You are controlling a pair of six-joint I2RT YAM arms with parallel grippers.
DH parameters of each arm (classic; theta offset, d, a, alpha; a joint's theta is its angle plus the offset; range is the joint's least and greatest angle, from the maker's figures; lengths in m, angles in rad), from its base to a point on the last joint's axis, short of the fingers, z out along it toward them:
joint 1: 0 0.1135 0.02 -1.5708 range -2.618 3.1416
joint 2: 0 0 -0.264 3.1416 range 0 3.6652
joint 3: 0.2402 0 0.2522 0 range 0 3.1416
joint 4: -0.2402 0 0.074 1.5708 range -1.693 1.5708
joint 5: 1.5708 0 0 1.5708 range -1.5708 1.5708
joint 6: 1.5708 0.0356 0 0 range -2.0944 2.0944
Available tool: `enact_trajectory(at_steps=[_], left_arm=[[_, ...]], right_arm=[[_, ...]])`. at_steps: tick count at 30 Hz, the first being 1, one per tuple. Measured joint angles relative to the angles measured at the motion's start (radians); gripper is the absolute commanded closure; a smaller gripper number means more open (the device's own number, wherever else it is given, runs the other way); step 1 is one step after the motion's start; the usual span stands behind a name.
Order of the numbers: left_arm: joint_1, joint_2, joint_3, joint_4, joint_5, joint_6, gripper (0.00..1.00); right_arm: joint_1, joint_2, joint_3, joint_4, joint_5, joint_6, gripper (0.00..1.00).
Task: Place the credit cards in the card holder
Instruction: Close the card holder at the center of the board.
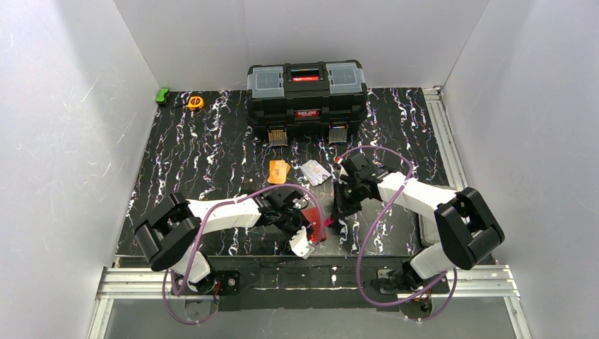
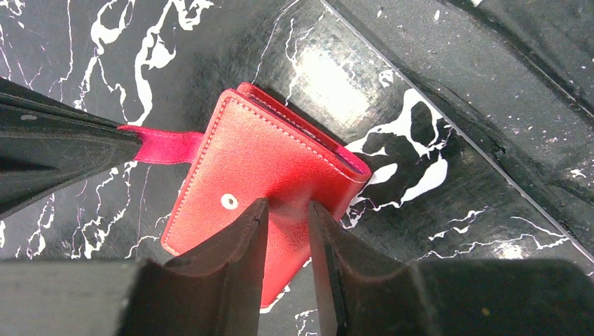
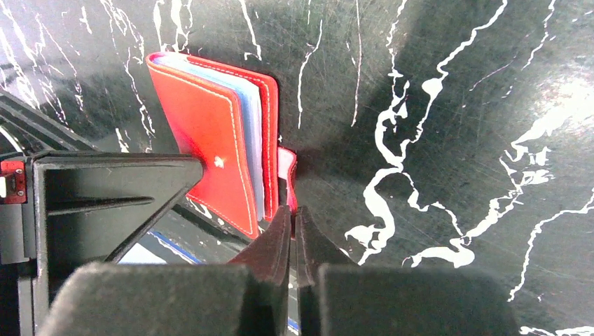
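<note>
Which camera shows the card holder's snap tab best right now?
Left wrist: the snap tab shows stretched sideways from the card holder to the right gripper. Right wrist shows only a stub above its closed fingers. Top external: too small to tell among the arms.

Overhead camera looks down on the table (image 1: 212, 141); both wrist cameras closely share the card holder (image 2: 266, 161).

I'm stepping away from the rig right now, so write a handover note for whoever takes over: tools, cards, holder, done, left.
Left tool: slightly open, pressing on the card holder's cover.
Right tool: pinching its snap tab.
The orange credit cards and whitish credit cards lie on the table before the toolbox.
Done: holder gripped, slightly open.
Left: open it wide, load the cards.
</note>
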Motion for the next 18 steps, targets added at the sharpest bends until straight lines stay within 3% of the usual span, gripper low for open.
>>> enact_trajectory(at_steps=[5, 7, 10, 18], left_arm=[[0.0, 0.0, 0.0, -0.005, 0.0, 0.004, 0.78], [0.0, 0.0, -0.001, -0.007, -0.001, 0.005, 0.79], [0.0, -0.003, -0.007, -0.003, -0.002, 0.006, 0.8], [-0.002, -0.022, -0.037, 0.03, -0.016, 0.012, 0.81]], right_arm=[[0.0, 0.0, 0.0, 0.002, -0.017, 0.0, 0.97], [-0.002, 0.0, 0.0, 0.003, -0.024, 0.0, 0.88], [-0.009, 0.0, 0.0, 0.003, -0.038, -0.001, 0.84], [-0.04, -0.001, 0.0, 0.003, -0.06, -0.002, 0.89]])
